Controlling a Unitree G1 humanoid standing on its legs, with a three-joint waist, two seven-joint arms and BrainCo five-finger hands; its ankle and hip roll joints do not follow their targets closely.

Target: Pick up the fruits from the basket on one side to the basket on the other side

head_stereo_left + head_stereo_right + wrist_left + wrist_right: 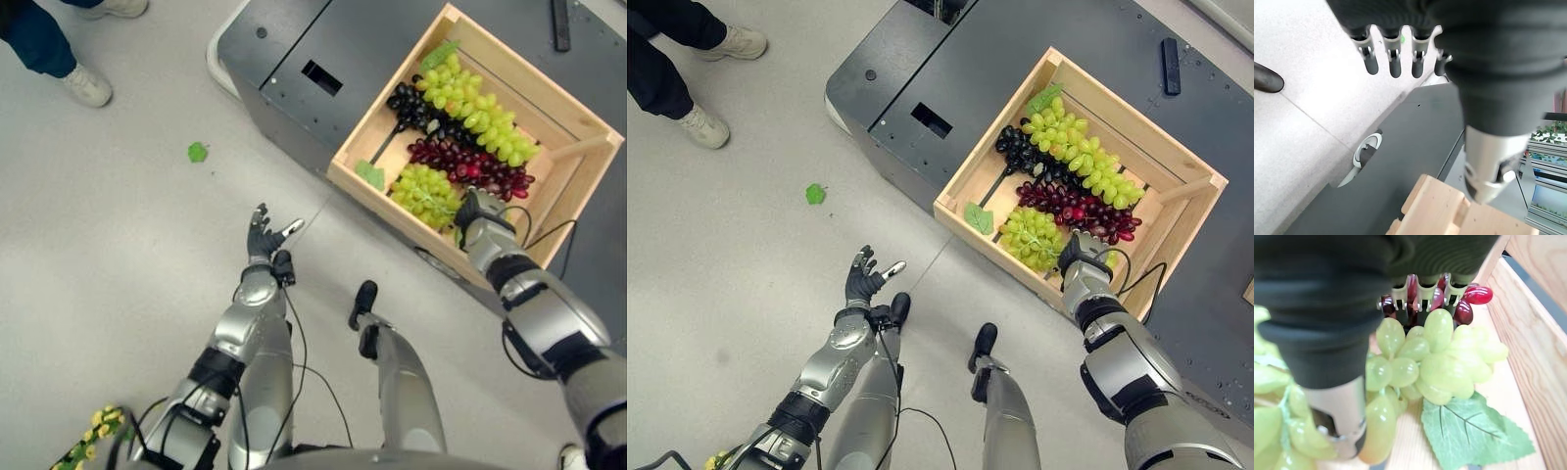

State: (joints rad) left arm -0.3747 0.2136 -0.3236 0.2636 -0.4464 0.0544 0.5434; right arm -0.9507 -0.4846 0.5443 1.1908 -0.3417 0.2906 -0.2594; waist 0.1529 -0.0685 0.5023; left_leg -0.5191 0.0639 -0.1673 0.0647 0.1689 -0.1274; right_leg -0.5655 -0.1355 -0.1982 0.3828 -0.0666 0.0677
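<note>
Down at 4 o'clock in the wooden crate (pixel 1176 147), the right hand (pixel 1080 257) is buried among the green grape bunch (pixel 1031 235), and its fingers are hidden behind the fruit and its own dark cover, so I cannot tell whether they grip anything. From the right wrist view, green grapes and a leaf (pixel 1474 433) crowd the thumb, with red grapes (pixel 1476 294) just past the fingertips. Also in the crate: a red bunch (pixel 1083 211) at centre, a black bunch (pixel 1019 149) toward 10 o'clock, a long green bunch (pixel 1080 157) toward 12. Over the floor at 8 o'clock, the left hand (pixel 864 277) hangs with fingers spread, holding nothing. A person's shoes (pixel 703 125) are cut off at 10 o'clock.
</note>
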